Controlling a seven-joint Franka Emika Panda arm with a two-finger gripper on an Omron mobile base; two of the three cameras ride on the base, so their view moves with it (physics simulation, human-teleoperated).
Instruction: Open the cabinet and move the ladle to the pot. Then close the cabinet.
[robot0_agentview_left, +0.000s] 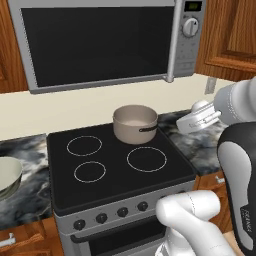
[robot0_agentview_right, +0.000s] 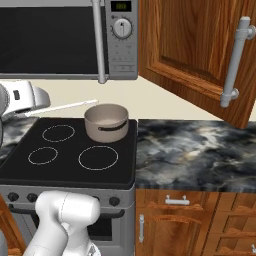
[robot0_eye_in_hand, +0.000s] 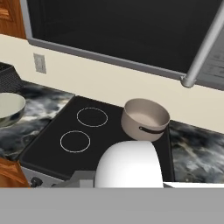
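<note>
The grey pot (robot0_agentview_left: 135, 124) (robot0_agentview_right: 106, 122) (robot0_eye_in_hand: 144, 119) stands on the stove's back right burner, and its pale inside holds nothing. My gripper (robot0_agentview_left: 196, 120) (robot0_agentview_right: 29, 111) hovers above the stove's front, shut on the pale ladle (robot0_agentview_right: 67, 106). The ladle's thin handle points toward the pot's rim. Its rounded white end (robot0_eye_in_hand: 127, 164) sits low in the hand view and hides my fingertips. The reddish-brown cabinet (robot0_agentview_right: 190, 50) is up on the right. Its door stands swung open, with the grey bar handle (robot0_agentview_right: 234, 62) facing out.
A microwave (robot0_agentview_left: 100, 40) hangs over the black stove (robot0_agentview_left: 115, 165), its long handle (robot0_agentview_right: 99, 40) on the right. A pale bowl (robot0_agentview_left: 7, 175) (robot0_eye_in_hand: 8, 109) rests on the marble counter left of the stove. Drawers (robot0_agentview_right: 200, 220) lie below the right counter.
</note>
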